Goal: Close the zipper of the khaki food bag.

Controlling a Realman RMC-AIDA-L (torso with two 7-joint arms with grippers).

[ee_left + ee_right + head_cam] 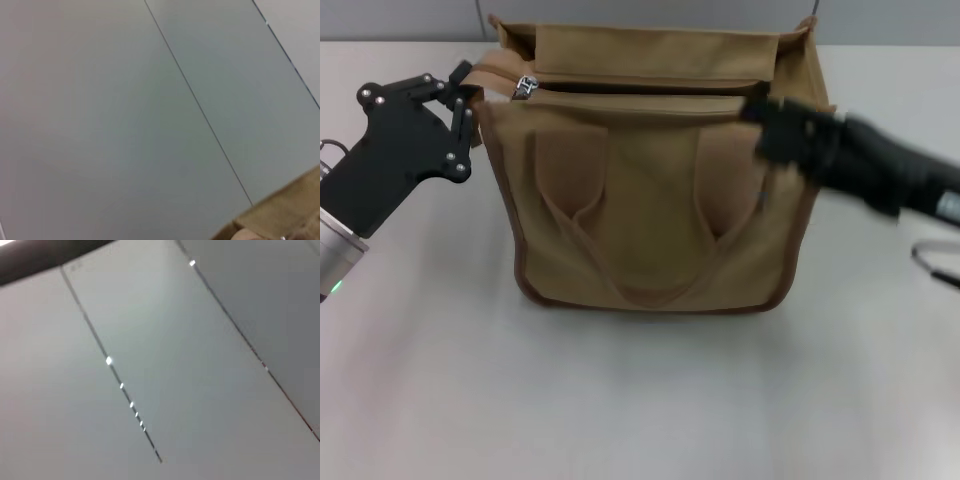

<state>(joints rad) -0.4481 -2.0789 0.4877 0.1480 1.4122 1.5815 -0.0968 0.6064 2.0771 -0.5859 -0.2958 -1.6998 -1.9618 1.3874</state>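
On the pale table (640,400), about mid-scene and toward the far side, stands the khaki food bag (655,200), upright, with its looped strap handle hanging down its near face and dark brown piping running along its edges. Along its top runs the zipper (620,88), lying open as a dark gap from the left end across toward the right; its small silver slider (525,86) sits at the far left end of that line. At the bag's upper left corner is the left gripper (468,98), a black claw reaching in from the left, its fingertips together on the fabric tab at the corner of the bag, just beside the slider. From the right, the right gripper (770,118) reaches in to the upper right part of the bag, near the zipper's right end; its fingers are apart, but it appears blurred, so I cannot tell whether it touches the cloth. The left wrist view shows mostly a grey panelled wall (150,125) with a corner of the khaki cloth (285,215) at one edge. The right wrist view shows grey panels (175,370), their seams and a dark bar across the upper left corner.
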